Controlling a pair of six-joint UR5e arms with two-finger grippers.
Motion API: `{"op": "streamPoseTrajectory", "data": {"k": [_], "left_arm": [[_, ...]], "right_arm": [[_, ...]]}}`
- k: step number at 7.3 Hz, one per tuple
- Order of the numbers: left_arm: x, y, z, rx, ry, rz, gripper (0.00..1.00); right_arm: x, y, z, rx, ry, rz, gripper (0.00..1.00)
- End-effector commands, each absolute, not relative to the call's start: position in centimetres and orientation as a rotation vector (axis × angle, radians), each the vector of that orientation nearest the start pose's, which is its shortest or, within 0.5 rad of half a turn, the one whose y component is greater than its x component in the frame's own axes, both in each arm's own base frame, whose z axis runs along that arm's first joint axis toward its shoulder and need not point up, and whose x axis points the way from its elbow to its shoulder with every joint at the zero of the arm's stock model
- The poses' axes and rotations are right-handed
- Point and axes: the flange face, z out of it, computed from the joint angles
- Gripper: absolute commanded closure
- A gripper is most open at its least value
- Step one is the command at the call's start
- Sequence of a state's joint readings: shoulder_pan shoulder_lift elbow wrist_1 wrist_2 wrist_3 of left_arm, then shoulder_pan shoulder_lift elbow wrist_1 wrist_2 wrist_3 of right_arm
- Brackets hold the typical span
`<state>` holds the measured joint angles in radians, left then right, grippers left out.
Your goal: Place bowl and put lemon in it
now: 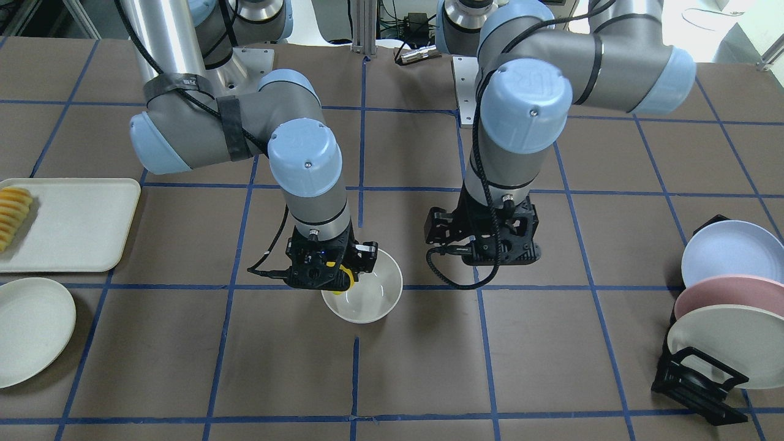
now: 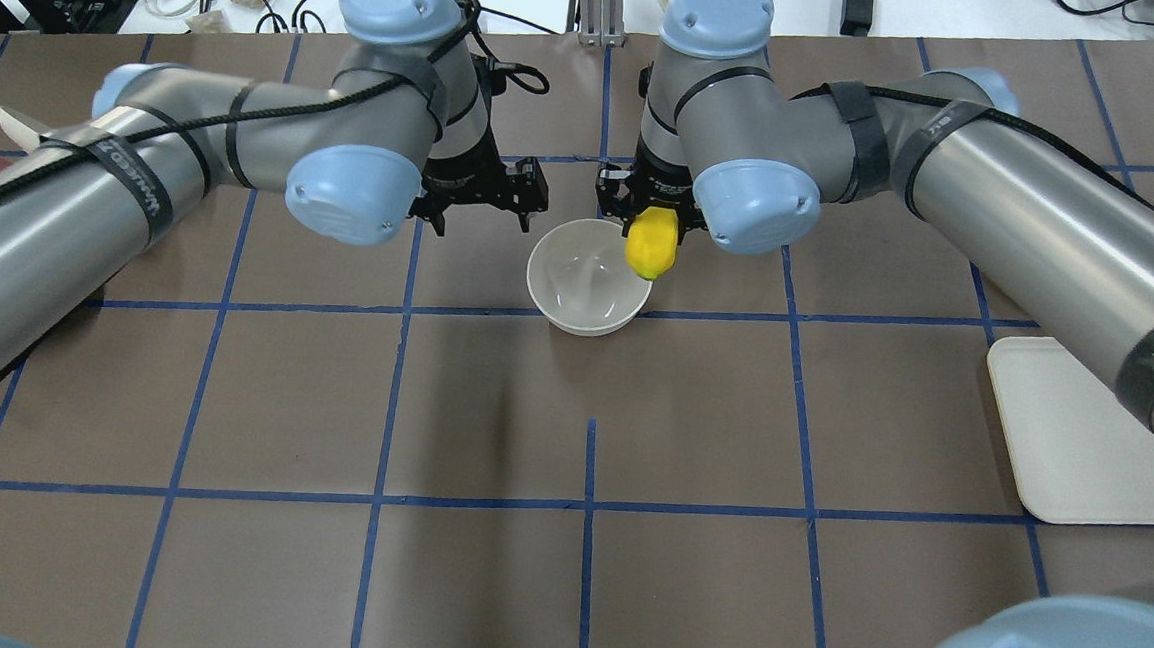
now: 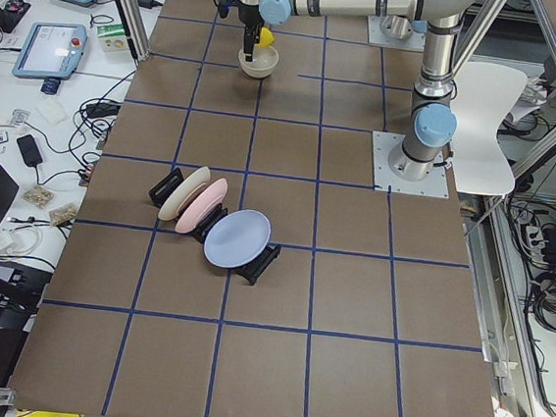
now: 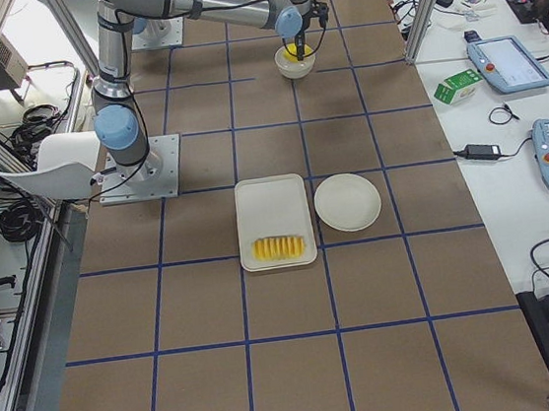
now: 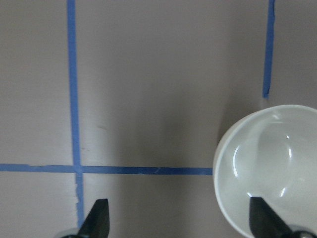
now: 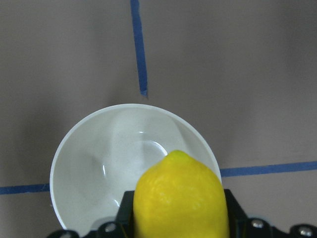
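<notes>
The off-white bowl stands upright on the brown table mat near the middle, with nothing inside it. My right gripper is shut on the yellow lemon and holds it above the bowl's right rim. In the right wrist view the lemon fills the bottom centre, over the near edge of the bowl. My left gripper is open and empty, just left of the bowl. In the left wrist view its fingertips are spread wide and the bowl lies at the right.
An off-white tray with a ridged bread roll and a shallow round plate lie on the robot's right side. A black rack with upright blue, pink and cream plates stands on its left side.
</notes>
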<state>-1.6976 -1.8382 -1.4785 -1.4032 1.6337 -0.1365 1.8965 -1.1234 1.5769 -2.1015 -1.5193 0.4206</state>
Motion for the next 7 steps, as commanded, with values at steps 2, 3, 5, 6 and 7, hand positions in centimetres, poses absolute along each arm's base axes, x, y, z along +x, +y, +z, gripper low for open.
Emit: {"op": "streamPoseTrajectory", "data": {"k": [2, 3, 5, 6, 7], "left_arm": [[-16.7, -54.7, 47.3, -0.044, 3.083, 0.018, 0.0], [-16.8, -53.2, 48.9, -0.038, 3.088, -0.019, 0.0], [-18.2, -51.3, 50.9, -0.047, 3.19, -0.061, 0.0], [-17.8, -50.4, 51.6, -0.04, 3.188, -0.069, 0.0], [-17.0, -49.5, 51.2, -0.032, 3.176, -0.011, 0.0]], "right_arm": [[37.2, -56.2, 22.8, 0.058, 3.122, -0.111, 0.71], [37.3, -56.3, 21.9, 0.051, 3.126, -0.098, 0.7], [37.3, -56.4, 20.8, 0.056, 3.133, -0.074, 0.07], [37.0, -56.5, 22.2, 0.048, 3.142, -0.117, 0.0], [36.1, -56.7, 25.6, 0.061, 3.153, -0.195, 0.0]]}}
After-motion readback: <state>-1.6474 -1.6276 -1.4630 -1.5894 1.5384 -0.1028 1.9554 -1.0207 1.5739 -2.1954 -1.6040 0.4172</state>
